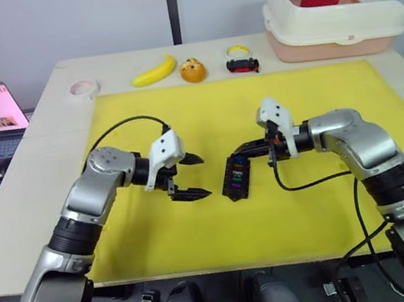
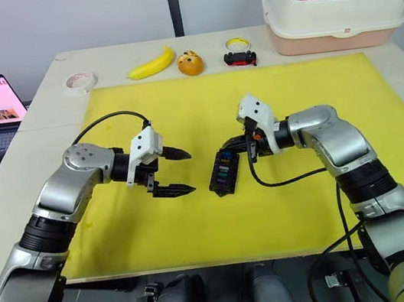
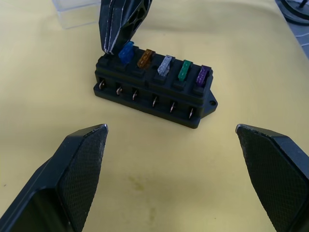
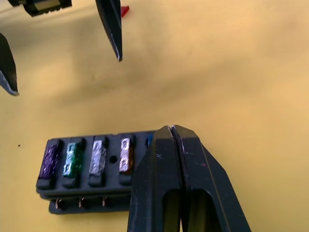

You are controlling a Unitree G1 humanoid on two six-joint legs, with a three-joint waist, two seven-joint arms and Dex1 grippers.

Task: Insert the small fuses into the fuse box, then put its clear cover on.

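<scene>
- Nearest the camera, the left gripper hangs over the yellow mat with its jaws spread wide, holding nothing; the fuse box lies straight ahead of them, a little apart.
- Right gripper has its jaws pressed together, their tips down on the end of the fuse box, right beside the blue fuse.
- Five small fuses sit in one row of the box: blue, amber, grey, green and purple.
- One red fuse lies loose on the mat behind the left jaws.
- Behind the right jaws lies the clear cover, one piece, flat on the mat.
- Far beyond both jaws, along the surface's back edge: one tape roll, one banana, one orange toy, one toy car, one cream bin.
</scene>
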